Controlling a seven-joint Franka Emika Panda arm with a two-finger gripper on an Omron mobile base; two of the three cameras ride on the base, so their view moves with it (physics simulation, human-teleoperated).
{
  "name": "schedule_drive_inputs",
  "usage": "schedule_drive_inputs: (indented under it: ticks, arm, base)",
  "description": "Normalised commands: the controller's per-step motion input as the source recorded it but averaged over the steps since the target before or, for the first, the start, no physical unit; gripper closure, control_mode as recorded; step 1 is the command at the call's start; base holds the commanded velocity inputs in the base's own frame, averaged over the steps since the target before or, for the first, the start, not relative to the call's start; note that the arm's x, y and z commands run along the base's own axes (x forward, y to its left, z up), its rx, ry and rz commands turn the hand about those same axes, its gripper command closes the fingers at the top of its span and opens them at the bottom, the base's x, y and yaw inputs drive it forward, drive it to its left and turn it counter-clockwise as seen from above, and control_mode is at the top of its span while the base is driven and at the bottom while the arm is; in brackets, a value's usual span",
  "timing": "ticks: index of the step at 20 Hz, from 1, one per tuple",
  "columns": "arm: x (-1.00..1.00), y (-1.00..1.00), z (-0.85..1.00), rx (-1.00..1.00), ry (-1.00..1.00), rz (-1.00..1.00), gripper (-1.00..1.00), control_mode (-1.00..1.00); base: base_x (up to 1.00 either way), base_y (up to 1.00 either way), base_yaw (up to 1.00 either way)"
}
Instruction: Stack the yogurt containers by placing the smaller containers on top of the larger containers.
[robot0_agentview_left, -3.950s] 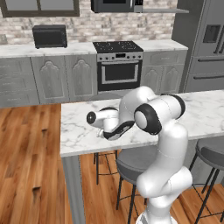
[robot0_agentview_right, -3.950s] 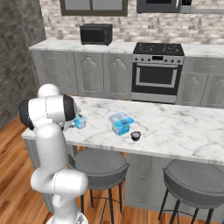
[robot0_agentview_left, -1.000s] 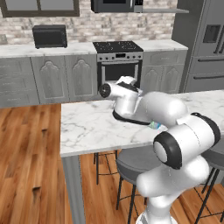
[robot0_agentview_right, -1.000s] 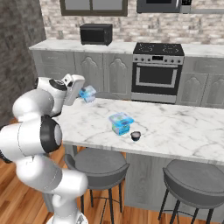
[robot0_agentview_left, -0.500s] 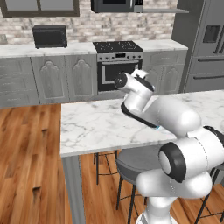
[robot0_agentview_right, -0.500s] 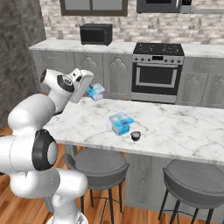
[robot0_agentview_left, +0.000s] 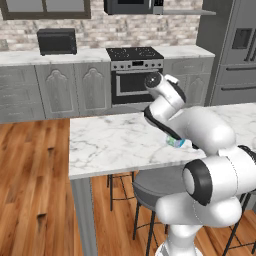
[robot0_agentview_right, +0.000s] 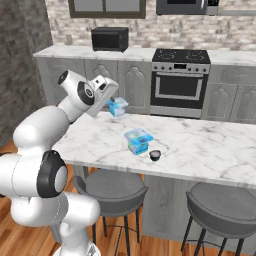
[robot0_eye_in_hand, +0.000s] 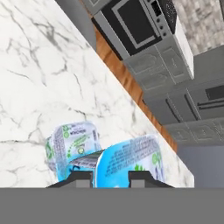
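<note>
- The gripper (robot0_agentview_right: 113, 106) is holding the small light-blue tub (robot0_agentview_right: 118, 106) between its jaws, which are clamped on the tub, and it is hanging in the air above the back edge of the marble counter (robot0_agentview_right: 210, 145).
- In the hand view, the small light-blue tub (robot0_eye_in_hand: 127, 164) is sitting between the two dark finger tips, and the green-labelled tub (robot0_eye_in_hand: 72, 146) is out of view.
- In the right base view, the green-labelled tub (robot0_agentview_right: 138, 140) is standing near the middle of the counter, closer to the front edge, with a small dark cup (robot0_agentview_right: 155, 155) just beside it.
- I judge that the carrying step is in progress and that the small tub is not yet over the large one.
- What could go wrong: the small tub looks tilted in the grip, so it may land on its edge and slide off the lid of the large tub.
- If the hand is coming down off-centre, it may push the light large tub across the smooth marble, or knock the dark cup toward the front edge.
- The grip on a thin plastic wall may also slip, because such a tub is soft and slippery.
</note>
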Motion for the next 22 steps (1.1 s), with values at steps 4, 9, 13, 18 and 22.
schedule_drive_inputs:
  ticks: [4,9,13,18,22]
  arm:
    - [0.0,-0.03,-0.02,0.0,0.0,0.0,1.0,-1.0]
    - [0.0,-0.1,-0.13,0.01,0.0,0.0,1.0,-1.0]
    - [0.0,-0.26,-0.19,0.03,0.0,0.0,1.0,-1.0]
    - [0.0,-0.31,-0.15,0.04,0.0,0.0,1.0,-1.0]
    - [0.0,-0.26,-0.19,0.03,0.0,0.0,1.0,-1.0]
  base:
    - [0.0,0.0,0.0]
    - [0.0,0.0,0.0]
    - [0.0,0.0,0.0]
    - [0.0,0.0,0.0]
    - [0.0,0.0,0.0]
